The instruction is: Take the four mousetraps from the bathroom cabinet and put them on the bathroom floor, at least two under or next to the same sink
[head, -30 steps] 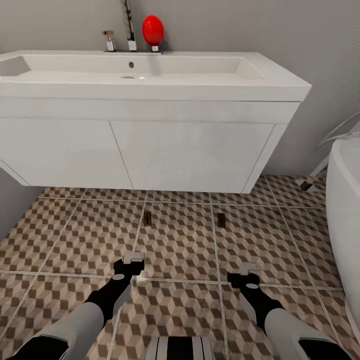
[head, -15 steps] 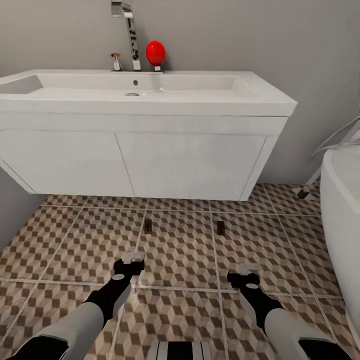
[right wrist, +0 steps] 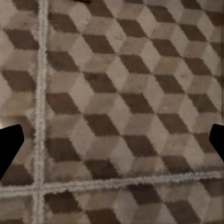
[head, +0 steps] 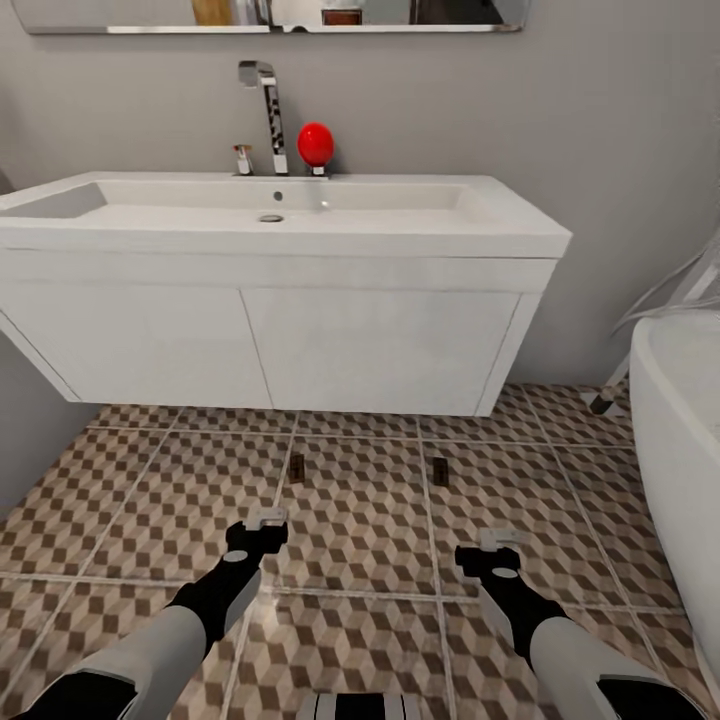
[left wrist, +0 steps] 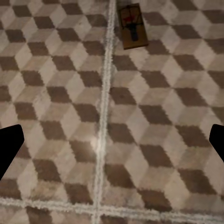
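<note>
Mousetraps, two of them, lie flat on the bathroom floor [head: 150, 490] in front of the sink [head: 300, 215]. Going from largest down: the patterned tile floor spreads wide and bare from the vanity's lower edge toward the robot. The sink's long white basin sits on a wall-hung vanity [head: 260, 345] whose underside stands clear above the tiles. A white bathtub [head: 685, 420] closes the floor's right edge, with a strip of tile between it and the vanity's right corner. A chrome tap [head: 268, 110] and a red ball [head: 315, 143] stand at the basin's back edge. The left mousetrap [head: 296, 467] lies just beside a grout line, near the vanity's front edge; the left wrist view shows it [left wrist: 133, 25] right next to that pale line. The right mousetrap [head: 439, 471] lies on the neighbouring tile, well apart from the first. The left hand [head: 262, 528] and right hand [head: 490, 550] hang over bare tile short of the traps, each with fingers spread wide and nothing between them.
</note>
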Controlling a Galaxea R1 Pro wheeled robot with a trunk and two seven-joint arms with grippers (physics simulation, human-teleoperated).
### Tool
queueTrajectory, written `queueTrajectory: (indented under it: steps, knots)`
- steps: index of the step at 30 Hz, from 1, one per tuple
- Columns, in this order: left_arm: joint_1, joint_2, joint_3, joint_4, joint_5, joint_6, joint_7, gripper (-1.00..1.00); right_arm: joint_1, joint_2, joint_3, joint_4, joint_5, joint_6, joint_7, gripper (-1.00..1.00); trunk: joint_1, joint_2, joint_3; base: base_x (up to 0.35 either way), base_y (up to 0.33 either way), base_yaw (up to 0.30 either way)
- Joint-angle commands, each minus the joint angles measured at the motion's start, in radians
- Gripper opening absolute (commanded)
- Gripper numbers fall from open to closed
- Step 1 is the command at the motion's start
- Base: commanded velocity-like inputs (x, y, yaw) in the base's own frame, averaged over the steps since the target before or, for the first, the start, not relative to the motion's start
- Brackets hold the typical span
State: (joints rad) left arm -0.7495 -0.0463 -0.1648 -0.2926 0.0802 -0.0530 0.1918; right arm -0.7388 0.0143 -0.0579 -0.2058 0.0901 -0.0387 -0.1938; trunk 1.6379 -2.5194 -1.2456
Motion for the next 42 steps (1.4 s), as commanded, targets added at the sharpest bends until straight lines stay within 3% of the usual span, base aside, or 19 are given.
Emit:
queueTrajectory:
  steps: [1,11,27,42]
  knots:
    - [-0.001,0.002,-0.008,0.005,0.01,-0.003,0.005,1.0,-0.001,0.0,-0.006,0.003,0.009,-0.003,-0.002,1.0,-0.001,0.0,0.003,0.0,0.0,0.0]
    - [-0.001,0.024,-0.009,0.099,0.036,-0.003,-0.003,1.0,0.0,-0.003,-0.005,0.016,0.011,0.001,-0.003,1.0,-0.005,0.002,0.042,0.0,0.0,0.0]
    - [0.002,0.052,-0.009,0.27,0.141,-0.003,-0.009,1.0,0.001,-0.015,-0.004,0.195,0.015,-0.002,-0.005,1.0,-0.012,0.006,0.104,0.0,0.0,0.0]
    - [0.017,0.08,-0.009,0.288,0.157,0.003,-0.009,1.0,0.004,-0.021,-0.004,0.236,0.01,0.006,-0.006,1.0,-0.019,0.01,0.162,0.0,0.0,0.0]
